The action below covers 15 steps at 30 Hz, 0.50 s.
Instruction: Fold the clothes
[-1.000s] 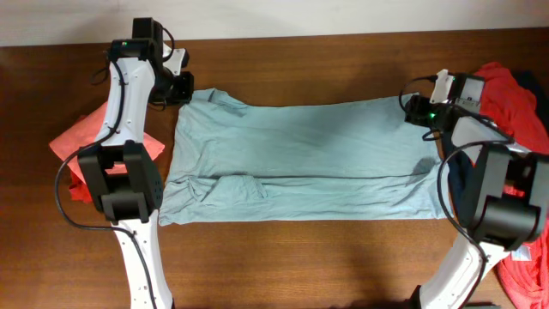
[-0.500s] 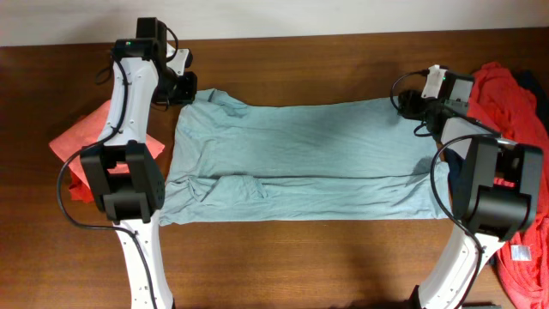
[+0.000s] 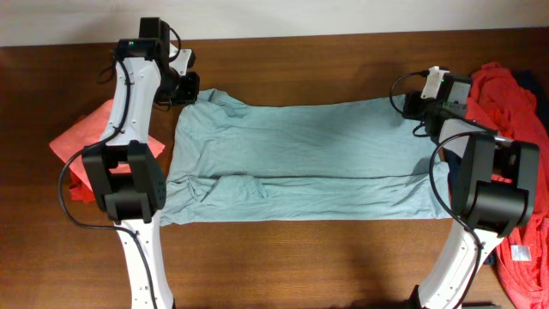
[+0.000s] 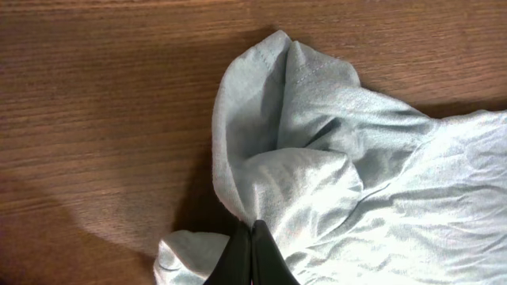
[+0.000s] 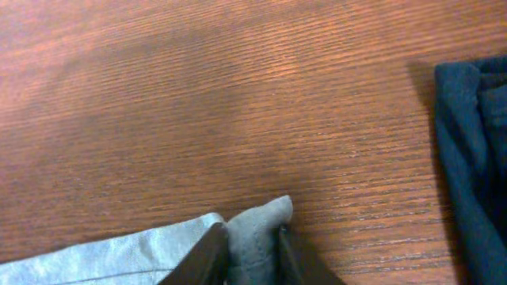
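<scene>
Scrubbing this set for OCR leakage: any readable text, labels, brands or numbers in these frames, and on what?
No legible text in any view.
Small white tag lying on the red garment, lower right of the overhead view: too small to read.
On the pale blue shirt: no print or label showing, overhead or in either wrist view.

Our right gripper (image 3: pixel 411 103) now sits a little farther back and inward than a second ago. Its arm has drawn in off the coral-red garment (image 3: pixel 508 86), so we see more of that red cloth. Our left gripper (image 3: pixel 192 87) has edged only slightly inward. The far right corner of the pale grey-blue shirt (image 3: pixel 300 154) has stayed where it was on the tabletop (image 3: pixel 300 64).
</scene>
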Each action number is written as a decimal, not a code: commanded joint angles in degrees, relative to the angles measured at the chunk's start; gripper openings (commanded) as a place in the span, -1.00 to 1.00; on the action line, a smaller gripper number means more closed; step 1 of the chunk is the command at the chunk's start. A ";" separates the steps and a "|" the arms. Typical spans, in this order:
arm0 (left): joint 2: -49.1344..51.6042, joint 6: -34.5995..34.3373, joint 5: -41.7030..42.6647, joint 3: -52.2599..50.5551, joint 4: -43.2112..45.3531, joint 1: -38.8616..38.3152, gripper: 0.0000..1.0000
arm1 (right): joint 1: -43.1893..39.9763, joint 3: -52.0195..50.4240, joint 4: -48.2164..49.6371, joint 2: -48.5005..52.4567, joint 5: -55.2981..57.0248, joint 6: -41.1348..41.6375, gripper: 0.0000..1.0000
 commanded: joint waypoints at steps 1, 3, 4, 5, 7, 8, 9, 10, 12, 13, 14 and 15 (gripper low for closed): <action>0.74 -0.39 0.20 0.24 -0.52 -0.07 -0.99 | 0.15 0.90 -0.33 1.20 0.35 0.81 -0.72; 0.74 -0.39 0.20 0.26 -0.87 -0.07 -0.99 | -0.13 1.42 -1.86 1.18 0.28 1.81 -0.85; 0.74 -0.39 0.20 0.24 -1.20 -0.07 -0.99 | -0.24 1.88 -3.04 1.18 0.31 2.34 -0.92; 0.74 -0.39 0.22 0.26 -1.86 -0.07 -0.99 | -0.61 3.06 -5.92 1.18 0.31 2.67 -0.92; 0.74 -0.39 0.22 0.26 -2.69 0.00 -0.99 | -0.98 4.52 -9.42 1.01 0.33 2.67 -0.92; 0.72 -0.37 0.22 0.26 -3.06 0.11 -1.00 | -1.29 5.38 -11.37 0.79 0.31 2.67 -0.92; 0.61 -0.39 0.22 0.31 -3.45 0.26 -1.00 | -1.60 6.38 -13.53 0.46 0.31 2.67 -0.92; 0.48 -0.39 0.22 0.33 -3.72 0.39 -0.99 | -1.68 7.13 -15.06 0.20 0.31 2.67 -0.92; 0.02 -0.42 0.26 0.33 -4.26 0.81 -0.99 | -2.08 9.49 -19.50 -0.55 0.33 2.67 -0.92; -0.37 -0.42 0.28 0.37 -4.48 1.03 -1.00 | -2.23 10.67 -21.75 -1.01 0.33 2.67 -0.92; -0.83 -0.42 0.35 0.37 -4.70 1.25 -0.99 | -2.38 11.91 -24.20 -1.36 0.33 2.67 -0.92; -1.31 -0.42 0.74 0.37 -4.92 1.42 -0.99 | -2.45 13.03 -26.47 -1.66 0.35 2.64 -0.92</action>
